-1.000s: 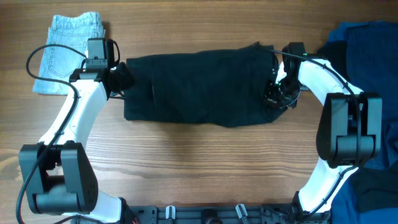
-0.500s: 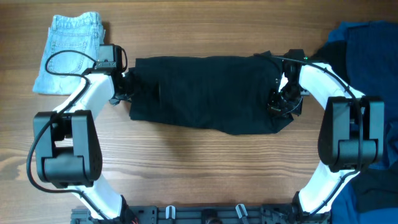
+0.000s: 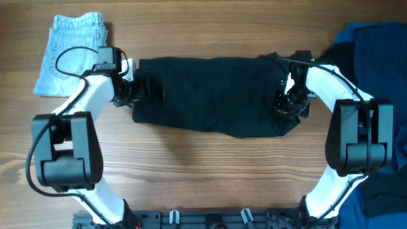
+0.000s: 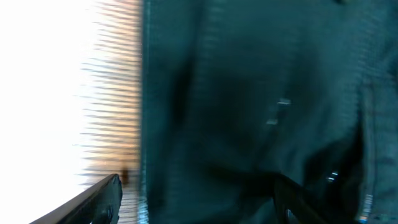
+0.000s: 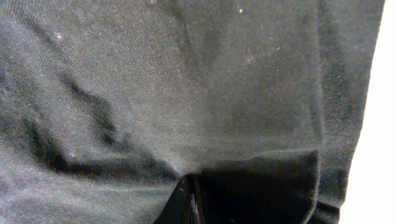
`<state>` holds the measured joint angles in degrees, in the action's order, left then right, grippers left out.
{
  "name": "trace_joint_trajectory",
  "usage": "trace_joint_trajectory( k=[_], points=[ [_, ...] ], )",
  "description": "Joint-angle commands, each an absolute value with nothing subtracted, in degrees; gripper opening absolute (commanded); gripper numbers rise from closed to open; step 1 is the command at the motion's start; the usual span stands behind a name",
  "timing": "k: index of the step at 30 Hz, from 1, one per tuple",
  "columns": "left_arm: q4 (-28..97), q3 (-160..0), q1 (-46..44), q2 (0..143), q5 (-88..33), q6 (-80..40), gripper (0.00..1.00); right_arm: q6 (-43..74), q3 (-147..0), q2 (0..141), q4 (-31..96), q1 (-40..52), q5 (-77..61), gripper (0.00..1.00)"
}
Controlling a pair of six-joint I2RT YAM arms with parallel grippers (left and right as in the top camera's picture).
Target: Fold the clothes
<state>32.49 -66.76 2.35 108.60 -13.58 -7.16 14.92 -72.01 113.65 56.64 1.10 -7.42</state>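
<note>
Pale denim shorts lay at ten o'clock on the tabletop. The left hand stood wide at the nine o'clock end of the black shorts, spread centrally; the right hand pinched their three o'clock end, fingers together

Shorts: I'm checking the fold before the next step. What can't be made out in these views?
- Left wrist: shorts smeared by motion blur.
- Right wrist: whether the shut right gripper pinches cloth; a fold covers its tips.
- Overhead: blue pile cut off by the right edge.
</note>
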Motion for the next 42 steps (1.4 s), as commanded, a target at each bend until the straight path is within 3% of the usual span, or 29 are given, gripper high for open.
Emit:
trace_joint_trajectory(
  k=[1, 16, 21, 23, 28, 31, 33, 40, 42],
  points=[
    [33.1, -66.8, 5.2, 108.3, -13.3, -9.9, 0.77, 13.9, -70.8, 114.1, 54.7, 1.1, -4.3, 0.04],
    [31.7, -64.4, 4.1, 108.6, -15.6, -9.3, 0.8, 13.9, -70.8, 114.1, 54.1, 1.1, -4.5, 0.05],
    [31.7, -64.4, 0.8, 109.0, -7.4, -10.0, 0.79, 13.5, -70.8, 114.1, 53.8, 1.1, -5.6, 0.05],
    [31.5, -64.4, -0.4, 109.6, -3.7, -12.2, 0.72, 13.5, -70.8, 114.1, 53.7, 1.1, -5.6, 0.05],
    [31.5, -64.4, -1.3, 111.0, -3.3, -12.7, 0.24, 13.5, -70.8, 114.1, 53.3, 1.1, -5.6, 0.04],
    [31.6, -64.4, -1.3, 111.0, -3.4, -12.7, 0.08, 13.5, -70.8, 114.1, 53.3, 1.1, -5.6, 0.04],
    [31.5, -64.4, -1.3, 111.0, -3.3, -12.7, 0.04, 13.5, -70.8, 114.1, 53.3, 1.1, -5.6, 0.04],
    [32.6, -67.2, -1.3, 107.4, -3.1, -12.6, 0.04, 11.6, -78.4, 109.0, 55.0, 1.1, -6.2, 0.04],
    [33.4, -68.8, -1.3, 104.2, -3.1, -12.7, 0.04, 7.7, -82.9, 104.5, 56.3, 1.1, -13.6, 0.04]
  ],
)
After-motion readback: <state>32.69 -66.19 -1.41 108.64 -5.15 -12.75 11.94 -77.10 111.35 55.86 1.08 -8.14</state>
